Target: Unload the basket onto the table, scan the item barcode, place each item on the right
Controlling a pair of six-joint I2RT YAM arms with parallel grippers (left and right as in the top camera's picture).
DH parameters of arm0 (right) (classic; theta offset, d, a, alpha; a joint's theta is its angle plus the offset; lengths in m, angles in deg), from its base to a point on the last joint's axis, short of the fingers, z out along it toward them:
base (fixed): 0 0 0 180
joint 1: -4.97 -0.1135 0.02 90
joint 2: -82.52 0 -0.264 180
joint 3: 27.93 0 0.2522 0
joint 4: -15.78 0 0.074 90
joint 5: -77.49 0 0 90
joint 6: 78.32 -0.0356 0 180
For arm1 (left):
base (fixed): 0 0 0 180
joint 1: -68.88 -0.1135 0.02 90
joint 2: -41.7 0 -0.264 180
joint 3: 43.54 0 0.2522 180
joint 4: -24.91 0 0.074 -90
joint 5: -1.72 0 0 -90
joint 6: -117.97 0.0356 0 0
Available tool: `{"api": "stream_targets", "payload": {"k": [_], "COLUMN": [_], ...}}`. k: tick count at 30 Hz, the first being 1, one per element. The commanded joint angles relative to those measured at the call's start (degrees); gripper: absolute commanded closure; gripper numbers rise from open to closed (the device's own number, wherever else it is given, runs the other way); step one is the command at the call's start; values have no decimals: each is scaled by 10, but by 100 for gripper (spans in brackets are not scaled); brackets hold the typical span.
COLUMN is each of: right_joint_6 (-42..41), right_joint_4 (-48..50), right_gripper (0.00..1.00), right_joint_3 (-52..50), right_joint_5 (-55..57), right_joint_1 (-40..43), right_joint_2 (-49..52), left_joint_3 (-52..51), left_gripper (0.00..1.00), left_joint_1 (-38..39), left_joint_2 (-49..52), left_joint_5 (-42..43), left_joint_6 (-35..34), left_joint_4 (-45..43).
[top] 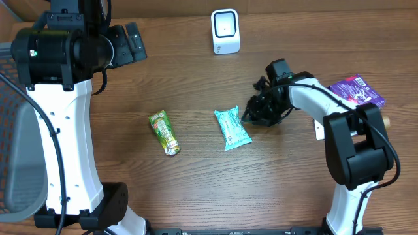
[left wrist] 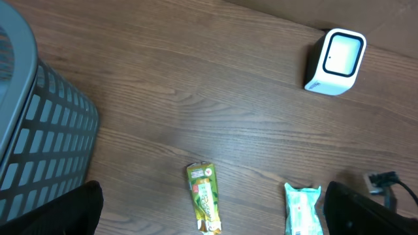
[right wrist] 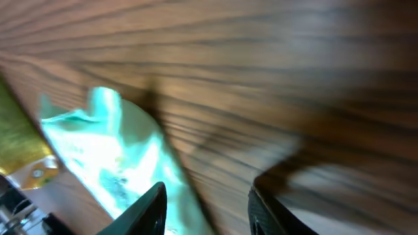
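A teal packet (top: 232, 127) lies flat on the wooden table, with a green packet (top: 164, 132) to its left. The white scanner (top: 225, 31) stands at the back. My right gripper (top: 253, 115) sits low at the teal packet's right edge. In the right wrist view this gripper (right wrist: 206, 212) is open, with bare wood between the fingers and the teal packet (right wrist: 111, 156) just beyond the left finger. My left gripper (top: 130, 42) hangs high at the back left. It (left wrist: 215, 219) is open and empty, looking down on the green packet (left wrist: 204, 203) and the scanner (left wrist: 336, 62).
A purple packet (top: 357, 90) lies at the right edge behind the right arm. A grey mesh basket (left wrist: 32, 130) stands on the table's left side. The left arm's white column (top: 65, 130) rises along the left.
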Motion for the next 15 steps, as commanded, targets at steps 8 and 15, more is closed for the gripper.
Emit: {"api": "stream_targets", "payload": {"k": [8, 15], "right_joint_6": [90, 208], "right_joint_4": [-110, -95], "right_gripper": [59, 60], "right_joint_3": [109, 113], "right_joint_5": [78, 130], "right_joint_1": [-3, -96], "right_joint_2": [-43, -52], "left_joint_3": [-1, -1], "left_gripper": [1, 1], "left_joint_1": [0, 0], "left_joint_2": [-1, -1], "left_joint_5": [3, 3], "left_joint_6": [-6, -6], "left_joint_4": [-1, 0]}}
